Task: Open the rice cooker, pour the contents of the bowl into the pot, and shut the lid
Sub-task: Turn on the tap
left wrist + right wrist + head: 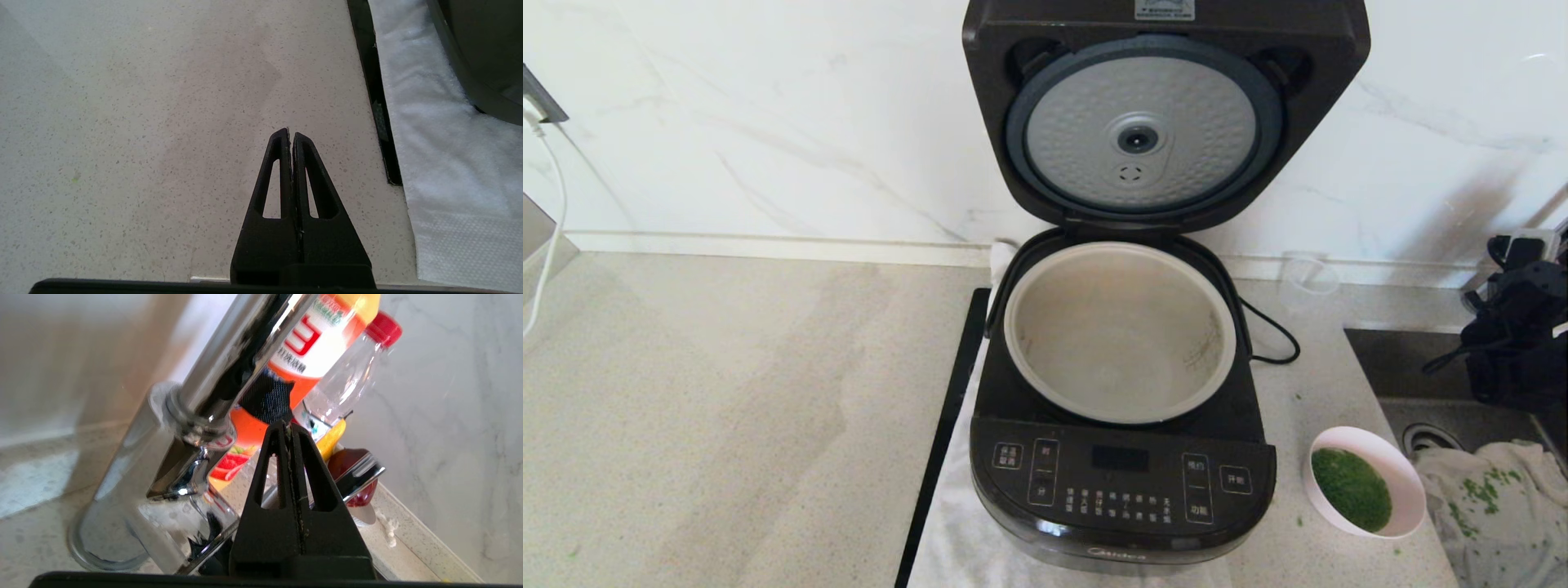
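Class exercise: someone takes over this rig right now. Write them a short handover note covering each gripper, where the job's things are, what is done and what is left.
Left gripper: fingers shut, empty, over bare counter left of the rice cooker.
Right gripper: fingers shut, empty, off by the sink's faucet.
Lid stands open; the pot looks empty.
Bowl sits on the counter right of the cooker, the green contents inside; some bits are scattered on the cloth beside it.
Done: opening.
Left: pick up the bowl, pour, close the lid.
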You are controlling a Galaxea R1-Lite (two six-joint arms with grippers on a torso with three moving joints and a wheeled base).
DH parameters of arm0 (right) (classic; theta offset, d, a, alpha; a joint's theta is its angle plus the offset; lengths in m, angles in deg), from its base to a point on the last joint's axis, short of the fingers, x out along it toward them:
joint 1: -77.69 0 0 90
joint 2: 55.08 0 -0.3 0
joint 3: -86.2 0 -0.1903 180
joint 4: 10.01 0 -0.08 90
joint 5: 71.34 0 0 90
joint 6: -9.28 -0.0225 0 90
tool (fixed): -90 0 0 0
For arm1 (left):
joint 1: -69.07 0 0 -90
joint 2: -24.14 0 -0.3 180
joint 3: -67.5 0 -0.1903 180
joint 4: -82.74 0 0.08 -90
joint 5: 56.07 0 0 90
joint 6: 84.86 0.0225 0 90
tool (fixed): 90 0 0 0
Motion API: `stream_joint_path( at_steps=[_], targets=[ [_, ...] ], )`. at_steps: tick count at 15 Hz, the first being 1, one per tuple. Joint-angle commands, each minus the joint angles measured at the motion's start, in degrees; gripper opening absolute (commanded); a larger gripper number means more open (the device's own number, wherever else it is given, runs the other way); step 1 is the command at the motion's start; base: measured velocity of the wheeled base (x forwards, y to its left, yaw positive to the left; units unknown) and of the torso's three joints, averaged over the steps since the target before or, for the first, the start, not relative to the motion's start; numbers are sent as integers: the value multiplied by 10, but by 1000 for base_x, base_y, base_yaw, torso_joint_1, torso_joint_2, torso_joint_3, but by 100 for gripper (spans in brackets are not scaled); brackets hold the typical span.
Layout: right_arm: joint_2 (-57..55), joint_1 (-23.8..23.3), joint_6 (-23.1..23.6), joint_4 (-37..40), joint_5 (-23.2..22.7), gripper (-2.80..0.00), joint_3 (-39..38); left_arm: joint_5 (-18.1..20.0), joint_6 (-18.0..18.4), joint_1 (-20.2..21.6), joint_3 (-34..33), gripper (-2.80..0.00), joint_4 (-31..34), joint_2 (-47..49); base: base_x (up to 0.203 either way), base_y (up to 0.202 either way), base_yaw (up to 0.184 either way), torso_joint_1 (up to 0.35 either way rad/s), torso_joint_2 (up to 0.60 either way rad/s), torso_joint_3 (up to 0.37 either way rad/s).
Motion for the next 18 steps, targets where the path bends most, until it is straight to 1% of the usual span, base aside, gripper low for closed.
stream_joint_path(
  at_steps=[1, 4, 5, 7, 9, 11, 13, 16, 18],
  targets=[
    [-7, -1, 1, -1, 1, -280, 4, 0, 0, 1, 0, -280, 0, -1, 0, 0, 0, 0, 0, 0],
    [-20, -5, 3, 1, 4, -280, 27, 0, 0, 1, 0, -280, 0, -1, 0, 0, 0, 0, 0, 0],
    [-18, -7, 4, 0, 5, -280, 25, 0, 0, 0, 0, -280, 0, -1, 0, 0, 0, 0, 0, 0],
    [-13, -9, 4, -2, 25, -280, 19, 0, 0, 1, 0, -280, 0, -1, 0, 0, 0, 0, 0, 0],
    [-12, -10, 4, -2, 30, -280, 16, 0, 0, 1, 0, -280, 0, -1, 0, 0, 0, 0, 0, 0],
    [-7, -12, 4, -6, 31, -280, 1, 0, 0, 0, 0, -280, 0, -1, 0, 0, 0, 0, 0, 0],
    [8, -12, 4, -18, 32, -280, -30, 0, 0, 0, 0, -280, 0, -1, 0, 0, 0, 0, 0, 0],
    [32, -9, 4, -47, 47, -280, -77, 0, 0, 1, 0, -280, 0, -1, 0, 0, 0, 0, 0, 0],
    [41, -7, 4, -52, 49, -280, -83, 0, 0, 1, 0, -280, 0, -1, 0, 0, 0, 0, 0, 0]
  ],
)
